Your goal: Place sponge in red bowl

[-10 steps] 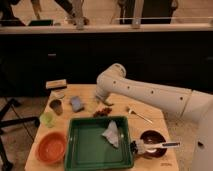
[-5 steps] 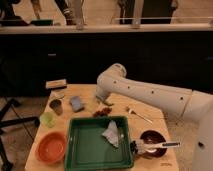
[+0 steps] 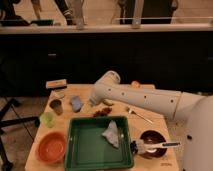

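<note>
Wooden desk carries everything. White arm reaches in from the right, elbow over the desk's back-centre. Green tray sits front-centre. Red bowl is front-left, just beside the tray. Dark brown bowl is front-right w/ utensil across it. Pale cloth lies in the tray's right half. Sponge lies on the desk behind the tray, left of centre, apart from the red bowl. Gripper hangs at the arm's end, just right of the sponge, fingers apart, not touching it.
</note>
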